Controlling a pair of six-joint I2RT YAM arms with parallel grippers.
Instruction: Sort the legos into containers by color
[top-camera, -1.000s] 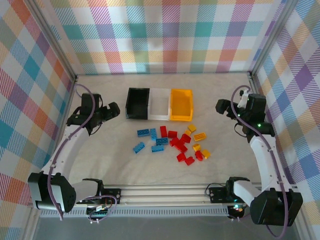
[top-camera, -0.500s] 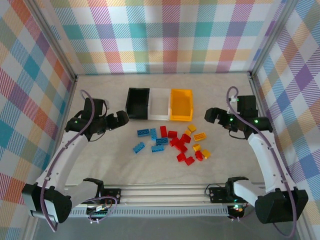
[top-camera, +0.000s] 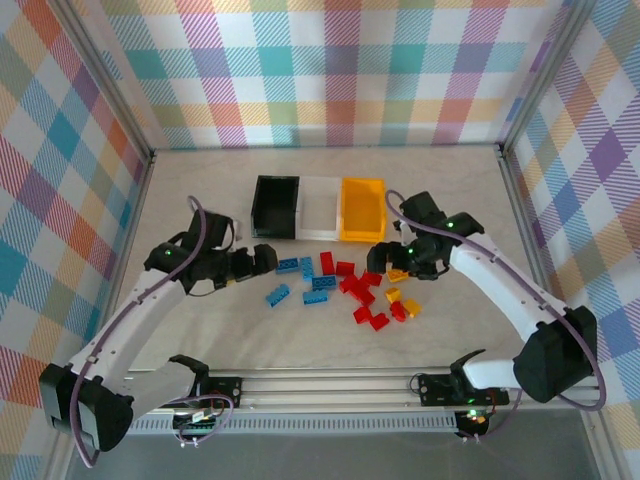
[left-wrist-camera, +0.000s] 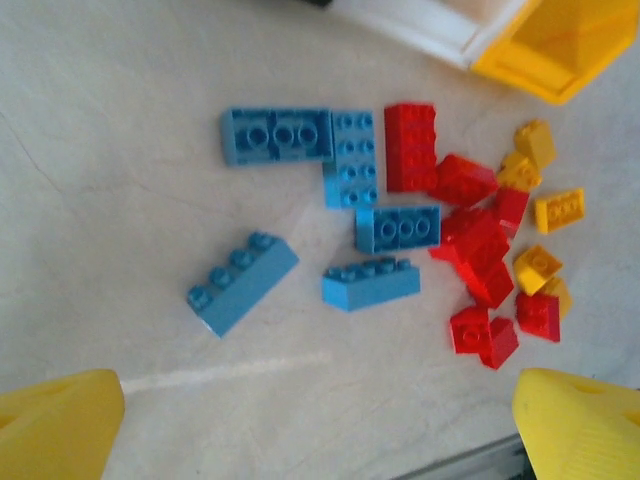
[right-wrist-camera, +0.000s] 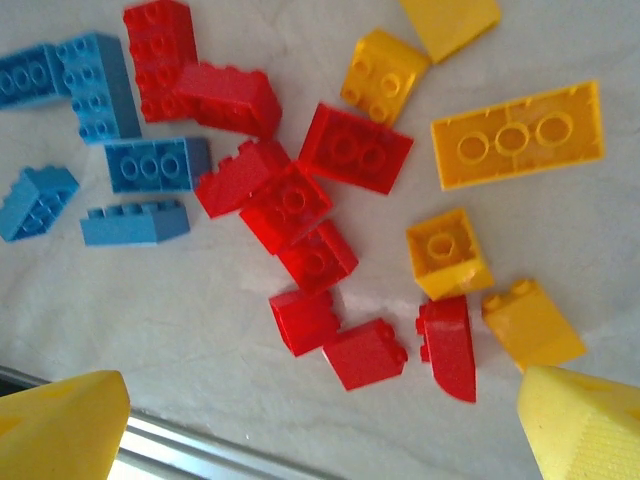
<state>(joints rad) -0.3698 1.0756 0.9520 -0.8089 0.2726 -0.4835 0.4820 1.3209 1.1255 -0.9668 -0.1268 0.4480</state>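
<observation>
Jaws spread, the left gripper (top-camera: 262, 260) hovers beside the blue legos (top-camera: 300, 266), the right gripper (top-camera: 383, 258) above reds (top-camera: 358, 286) and yellows (top-camera: 411, 307), poised to pick.

Both arms reach inward; left claw (top-camera: 262, 261) and right claw (top-camera: 383, 258) hang with jaws spread wide.

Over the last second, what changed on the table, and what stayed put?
Both arms swung inward from the outer sides toward the pile. The left gripper now hovers beside the blue end of the legos, and the right gripper is over the red and yellow-orange end. Both are open, with nothing taken hold of. The legos and the three containers lie as before.
</observation>
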